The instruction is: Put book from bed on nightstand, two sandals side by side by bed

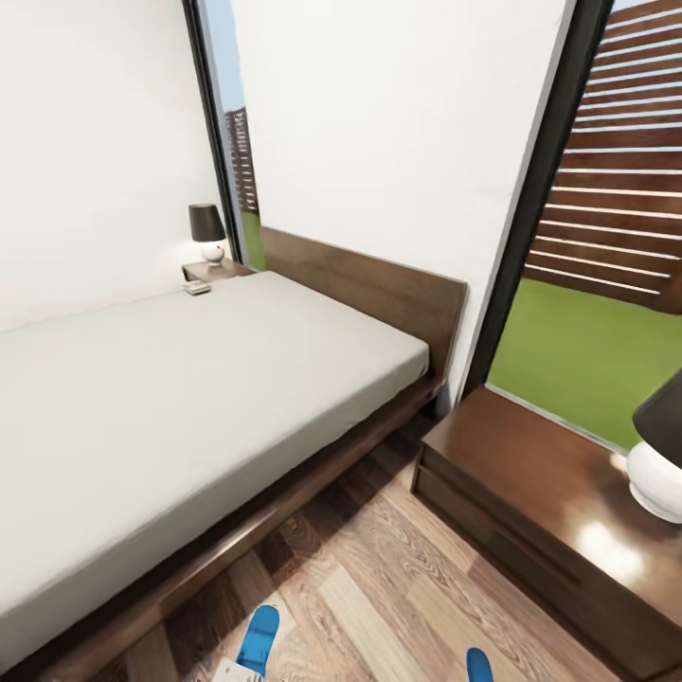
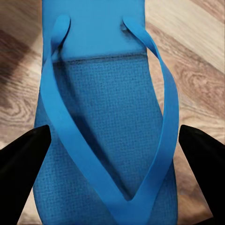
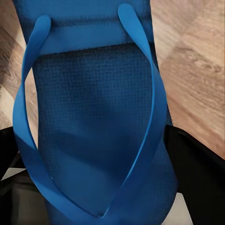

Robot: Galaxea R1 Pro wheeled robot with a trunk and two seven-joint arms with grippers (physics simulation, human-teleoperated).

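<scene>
The left jaws stand wide, one black finger on each side of a blue sandal over the wood floor. The right jaws flank the other sandal; their grip I cannot tell. The book lies on the bed, far corner, beside a nightstand

book on bed, nightstand right, sandals before
</scene>
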